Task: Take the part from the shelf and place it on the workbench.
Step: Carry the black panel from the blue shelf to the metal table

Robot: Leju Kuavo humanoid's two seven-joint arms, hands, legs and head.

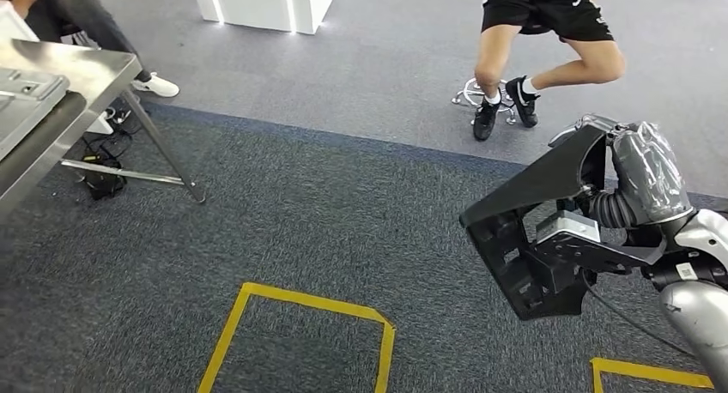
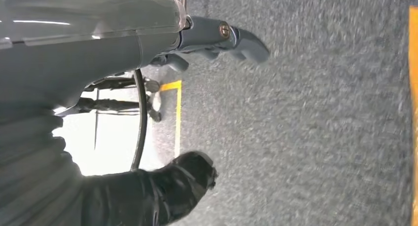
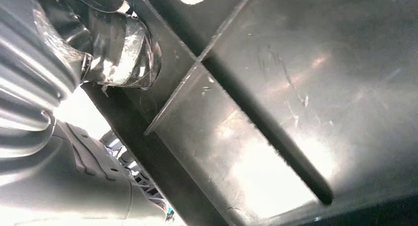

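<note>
Over on the right side of the head view, the right robot hand [image 1: 640, 183] is wrapped around the part [image 1: 536, 230], a black angular plastic piece with ribs and cut-outs, and it's holding it up in the air above the grey carpet [image 1: 326, 230]. In the right wrist view you get the same part [image 3: 276, 112] super close, dark and scuffed with a raised rib across it, and the taped-up thumb of that hand [image 3: 121, 51] pressed against its edge. So it's clamped on the part, no doubt there.

The left robot hand [image 2: 217, 38] just hangs over the carpet in its own wrist view, fingers loosely apart with nothing in them.

Progress-wise: my read is the pickup is done, since the part is in hand and there's no shelf around it. What's left is the whole drop-off. The metal tabletop [image 1: 69, 71] sits in the upper left of the head view, well apart from the part, with a grey tray-like thing [image 1: 26, 101] lying on it. So I'd guess the robot has to walk or turn that way, get the part over the surface and set it down.

Other stuff: yellow tape lines [image 1: 300, 324] on the floor at the bottom, a person's legs [image 1: 532, 58] at the top right, and another person [image 1: 77, 20] seated at the upper left beside the tabletop.
</note>
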